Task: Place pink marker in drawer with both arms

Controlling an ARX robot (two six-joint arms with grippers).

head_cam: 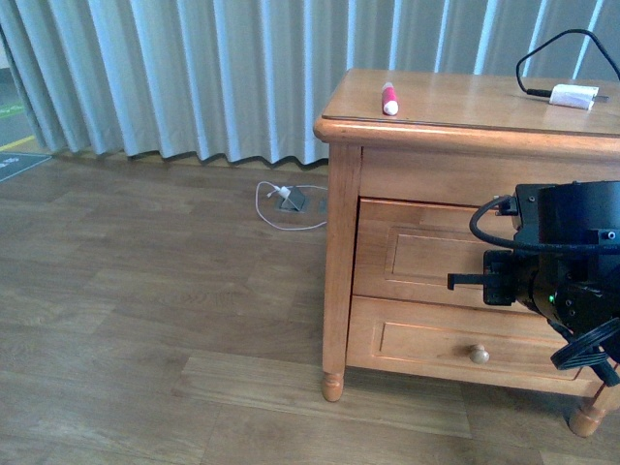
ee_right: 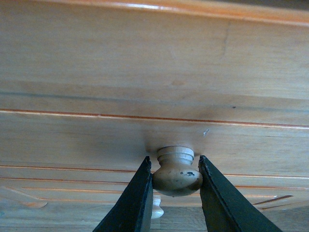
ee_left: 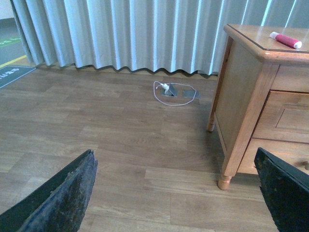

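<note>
1. The pink marker lies flat on the top of the wooden dresser, near the top's front left corner, with its white end towards the front edge.
2. The left wrist view also shows the marker, lying on the dresser top beside the corner edge.
3. A white plug with a black cable rests on the same top, well apart from the marker, towards the far right.
4. The drawer, the upper of the two, is closed, its panelled front flush with the dresser.
5. The right arm is in front of the upper drawer and hides the drawer's right part in the front view.
6. In the right wrist view, the right gripper is narrowed onto the drawer's round wooden knob, one black finger touching each side of it.
7. The marker is therefore above the right gripper and well off to the left, up on the top surface, with no contact between them.
8. The left gripper is spread wide and holds nothing; its fingers frame bare wooden floor.
9. It hangs over the floor to the left of the dresser, well apart from the marker, which sits higher and to the right of it.
10. A white cable lies looped on the floor by the curtain.
</note>
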